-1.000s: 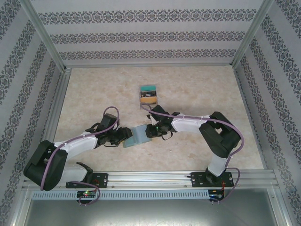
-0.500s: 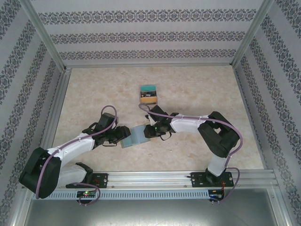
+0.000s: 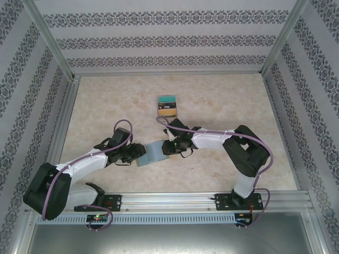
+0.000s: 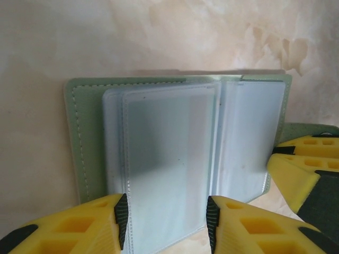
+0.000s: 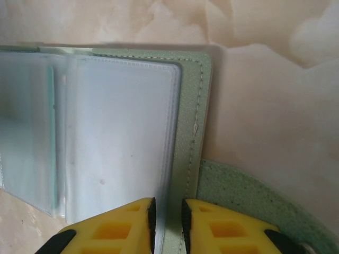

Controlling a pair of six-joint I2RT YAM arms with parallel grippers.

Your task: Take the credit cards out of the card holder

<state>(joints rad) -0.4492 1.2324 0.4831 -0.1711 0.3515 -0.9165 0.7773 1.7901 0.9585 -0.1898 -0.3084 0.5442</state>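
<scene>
**Holder.** The card holder lies opened flat on the table, toward the near edge and about midway between the two side edges. It sits directly between the two arms. Its grey-green cover faces down and the clear pocket leaves face up.

**Right end effector**. The fingers are slightly apart, over the outer edge of the holder's right half. The rounded tab lies on the table just beside it. Judged purpose: to pin that half so the holder neither closes nor slides.

**Left end effector**. The fingers are spread and stand on either side of the loose pocket leaves on the left half. Whether the pads bear on the leaf edges cannot be told. Judged purpose: to take hold of a leaf, either to turn it or to reach what it holds.

**Cards.** The credit cards lie in a small overlapping stack well apart from the holder, toward the far edge and near the table's centre line. One is teal and one is orange-brown with print. The pockets on view look frosted and empty, and any leaves beneath are hidden. Judged status: removal is largely done, with the hidden pockets unverified.

**Surface and room.** The table top is pale and marbled, matte and flat. It is enclosed on three sides by walls papered in grey patterned stripes, set in an aluminium frame. A metal rail along the near edge carries both arm bases.
</scene>
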